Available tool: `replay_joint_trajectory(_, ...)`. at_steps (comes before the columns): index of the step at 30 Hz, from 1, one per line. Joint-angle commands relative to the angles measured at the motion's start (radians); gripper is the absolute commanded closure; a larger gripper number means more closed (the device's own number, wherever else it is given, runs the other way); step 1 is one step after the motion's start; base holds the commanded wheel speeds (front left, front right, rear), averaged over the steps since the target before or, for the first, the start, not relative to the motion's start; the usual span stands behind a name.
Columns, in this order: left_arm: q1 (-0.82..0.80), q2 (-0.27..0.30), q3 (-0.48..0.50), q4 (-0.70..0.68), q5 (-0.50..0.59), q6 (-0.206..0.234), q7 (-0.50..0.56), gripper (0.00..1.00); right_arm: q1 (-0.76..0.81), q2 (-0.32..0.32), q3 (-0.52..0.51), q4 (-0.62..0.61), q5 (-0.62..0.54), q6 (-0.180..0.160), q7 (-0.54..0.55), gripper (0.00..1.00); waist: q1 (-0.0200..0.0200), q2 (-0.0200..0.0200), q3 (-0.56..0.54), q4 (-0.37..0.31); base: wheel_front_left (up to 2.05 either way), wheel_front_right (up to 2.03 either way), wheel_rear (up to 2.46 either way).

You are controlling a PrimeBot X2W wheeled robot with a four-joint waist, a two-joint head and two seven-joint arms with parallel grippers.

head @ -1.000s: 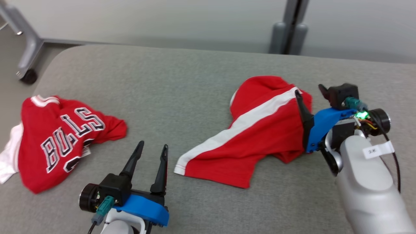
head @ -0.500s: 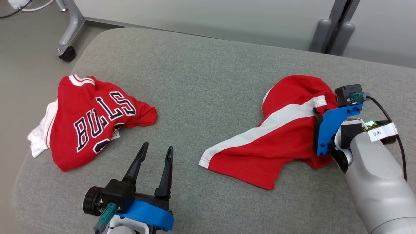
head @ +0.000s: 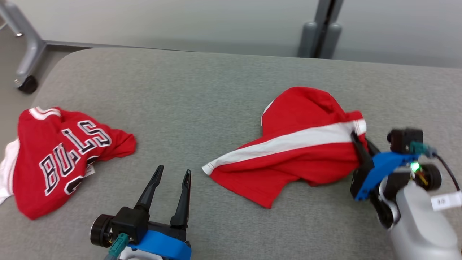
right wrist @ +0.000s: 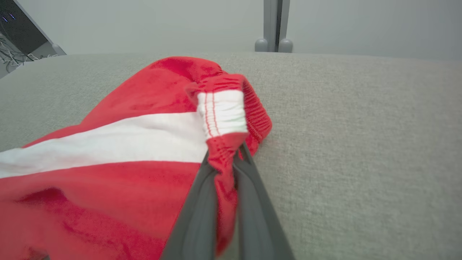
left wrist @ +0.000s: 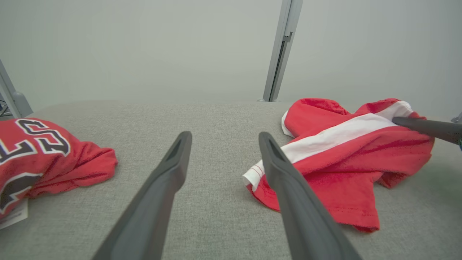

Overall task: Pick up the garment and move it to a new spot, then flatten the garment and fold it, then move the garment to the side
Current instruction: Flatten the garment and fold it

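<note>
My right jaws clamp the red shorts [head: 288, 159] at the elastic waistband [right wrist: 222, 112] (soft, light, likely floppy) on the grey surface [head: 202, 90]; left jaws spread, empty.

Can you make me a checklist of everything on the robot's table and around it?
Surface: grey padded table, fabric-covered.
Job's things: red shorts with a white stripe, crumpled, right of centre.
Clutter: red Bulls jersey, bunched at the table's left edge.
End effectors: left end effector open, holding nothing; right end effector shut on the shorts' waistband.
Cables: black cable loops by the right wrist.
Surroundings: pale wall, metal post, wheeled frame leg.
</note>
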Motion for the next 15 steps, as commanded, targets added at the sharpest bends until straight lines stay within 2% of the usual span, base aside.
replay_joint_trajectory(1,0.000,0.005,0.008,-0.004,0.002,0.000,-0.003,0.00,0.033,0.010,-0.004,-0.020,0.009,0.000,0.001,1.00,0.0000,0.0000,-0.015,-0.024,0.00,0.00,0.00)
replay_joint_trajectory(10,-0.017,0.016,0.019,-0.014,0.012,-0.009,-0.003,0.00,0.318,0.100,-0.125,-0.291,-0.033,0.000,0.017,1.00,0.0000,0.0000,-0.008,-0.097,0.00,0.00,0.00)
replay_joint_trajectory(15,-0.018,0.019,0.023,-0.013,0.011,-0.012,-0.003,0.00,0.398,0.119,-0.161,-0.343,-0.060,0.000,0.004,1.00,0.0000,0.0000,-0.005,-0.117,0.00,0.00,0.00)
